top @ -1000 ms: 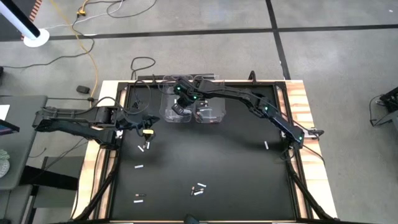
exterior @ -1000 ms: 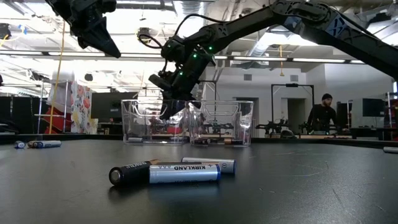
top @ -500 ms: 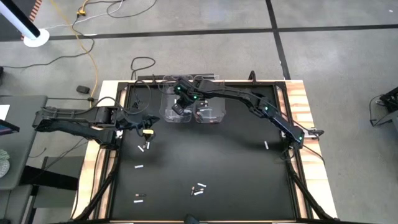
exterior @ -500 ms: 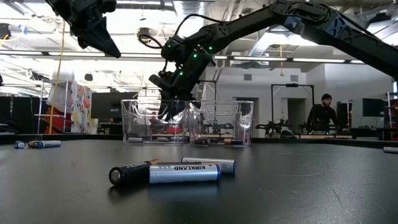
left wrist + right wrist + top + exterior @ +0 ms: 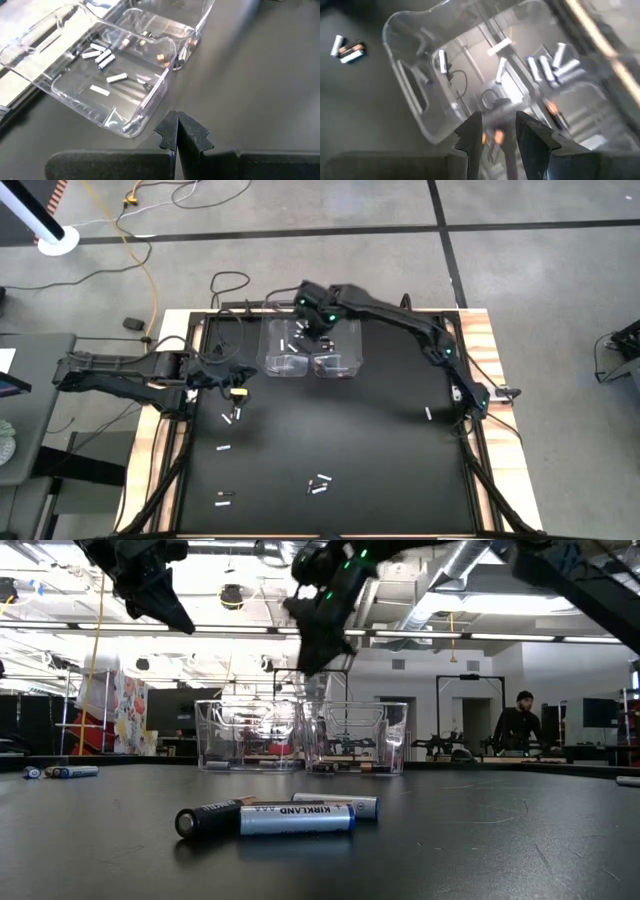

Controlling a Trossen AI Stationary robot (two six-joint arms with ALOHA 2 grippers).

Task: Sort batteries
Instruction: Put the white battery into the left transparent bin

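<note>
Right gripper: you can see it up in the air above the two clear bins, over their far edge. Its fingers stand a little apart and you can see nothing between them.
Left gripper: it waits close by the near left corner of the left bin, above the worktop. Its fingers are pressed together with nothing in them.
Left bin: you can see several white batteries lying on its floor.
Right bin: it touches the left bin side by side. You can see a few dark batteries with reddish ends inside.
Loose batteries near the bins: a few lie on the worktop in front of the left bin, just by the left gripper.
Loose batteries far from the bins: a small bunch lies well in front of the bins, touching each other. One reads KIRKLAND. One more lies off to the right of the bins.
Person: stands in the room far behind the bins.
</note>
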